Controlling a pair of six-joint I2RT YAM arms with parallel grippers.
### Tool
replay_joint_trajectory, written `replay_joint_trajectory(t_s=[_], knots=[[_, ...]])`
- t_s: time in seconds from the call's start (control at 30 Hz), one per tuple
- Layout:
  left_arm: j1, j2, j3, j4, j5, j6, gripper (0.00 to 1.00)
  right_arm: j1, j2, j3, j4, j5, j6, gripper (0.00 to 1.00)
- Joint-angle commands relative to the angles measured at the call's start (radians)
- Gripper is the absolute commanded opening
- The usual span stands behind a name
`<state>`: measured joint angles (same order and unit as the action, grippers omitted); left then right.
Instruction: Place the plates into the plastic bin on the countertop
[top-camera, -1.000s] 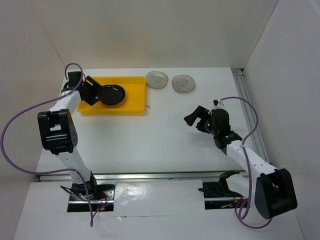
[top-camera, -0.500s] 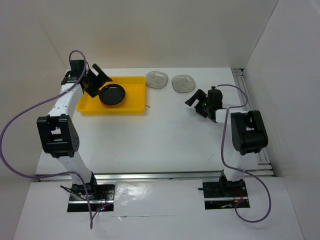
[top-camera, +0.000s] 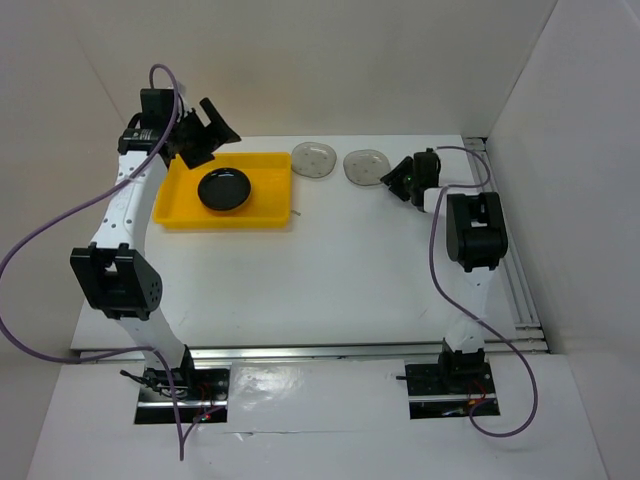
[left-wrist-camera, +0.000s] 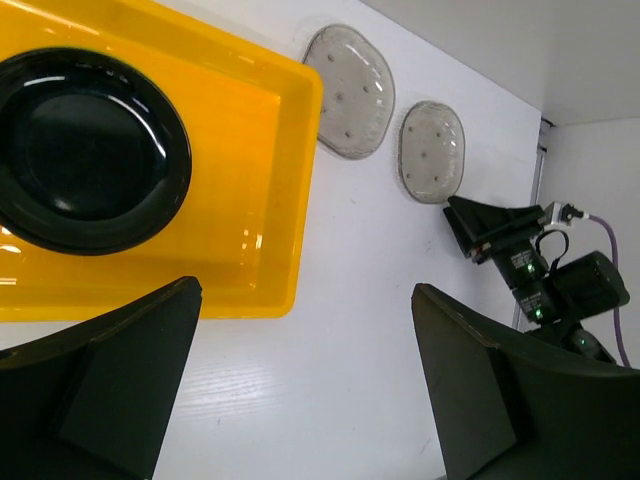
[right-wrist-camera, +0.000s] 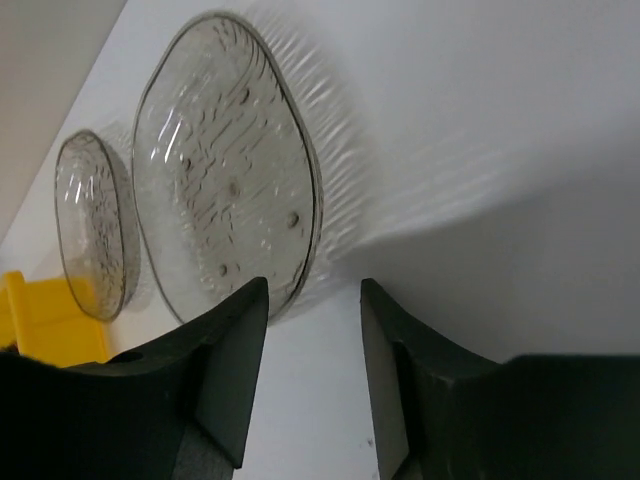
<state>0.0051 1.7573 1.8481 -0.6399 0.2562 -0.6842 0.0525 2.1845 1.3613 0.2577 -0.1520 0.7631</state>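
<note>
- Left pincer up above the far left corner of the yellow bin, jaws spread wide, holding nothing.
- Yellow bin on the far left part of the white countertop, long side running left to right.
- Round black plate flat on the bin floor, slightly left of the middle, with bare yellow floor to its right.
- From the left wrist, black plate at upper left inside the bin, both spread fingers low in the picture and clear of it.
- Two clear grey plates side by side on the countertop, outside the bin, near the back wall.
- Left grey plate just beside the bin's far right corner, not touching it.
- Right grey plate close to its neighbour, with a narrow strip of white between them.
- Right pincer low at the right grey plate's right edge, pointing at it.
- From the right wrist, jaws partly apart with a narrow gap, plate rim just ahead of that gap.
- Fingers not clamped on the plate; contact with the rim impossible to tell.
</note>
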Motion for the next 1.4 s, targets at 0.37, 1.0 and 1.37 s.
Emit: replay_joint_trajectory(t_s=[0.37,1.0,1.37], knots=[[-0.013,0.001,0.016,-0.024,0.101,0.060,1.00,-0.013,0.185,0.179,-0.290,0.126,0.045,0.16],[-0.214,0.057,-0.205,0.359,0.514,0.101,1.00,0.236,-0.744,-0.563,0.011,0.249,-0.030,0.00],[-0.347,0.145,-0.214,0.318,0.255,0.161,1.00,0.388,-0.824,-0.490,-0.044,0.206,-0.041,0.00]])
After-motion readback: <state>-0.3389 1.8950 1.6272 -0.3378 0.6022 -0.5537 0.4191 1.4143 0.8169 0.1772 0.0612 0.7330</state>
